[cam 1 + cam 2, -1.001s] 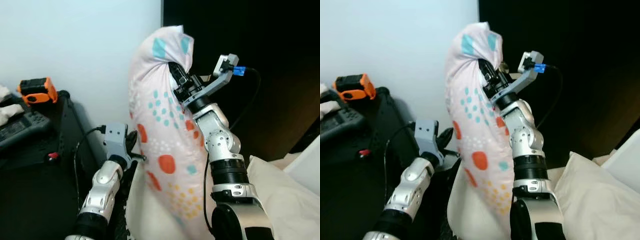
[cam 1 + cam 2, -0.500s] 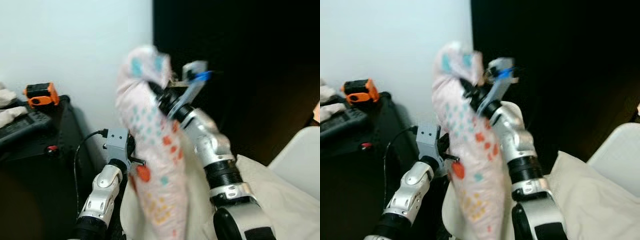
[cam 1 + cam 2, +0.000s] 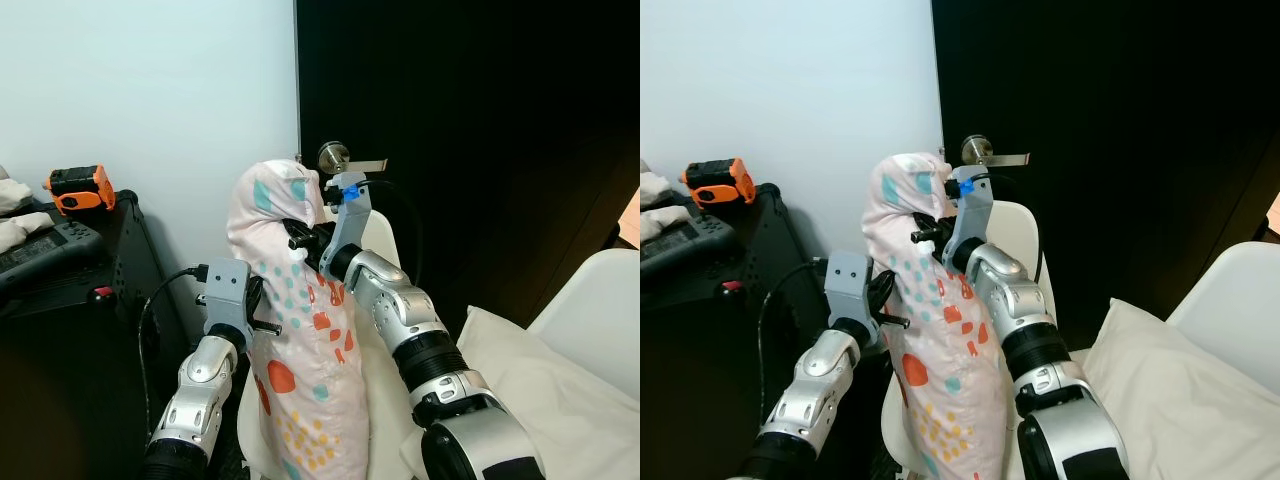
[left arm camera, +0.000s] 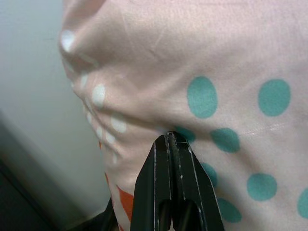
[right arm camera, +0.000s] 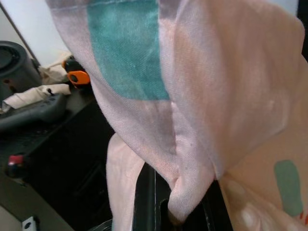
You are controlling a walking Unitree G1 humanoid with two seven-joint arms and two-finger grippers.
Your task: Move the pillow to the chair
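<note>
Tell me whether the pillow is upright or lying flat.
Upright: the pillow hangs lengthwise, its top pinched by the right pincer, above the white chair.

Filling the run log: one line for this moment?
right gripper: shut on pink dotted pillow | left gripper: shut against it | white chair: behind

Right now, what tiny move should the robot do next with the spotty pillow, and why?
Probably lower it a little further onto the white chair. The right gripper pinches the spotted pillow near its top, the left gripper is shut against its side, and the pillow hangs upright right over the chair, so easing it down should seat it before letting go.
</note>
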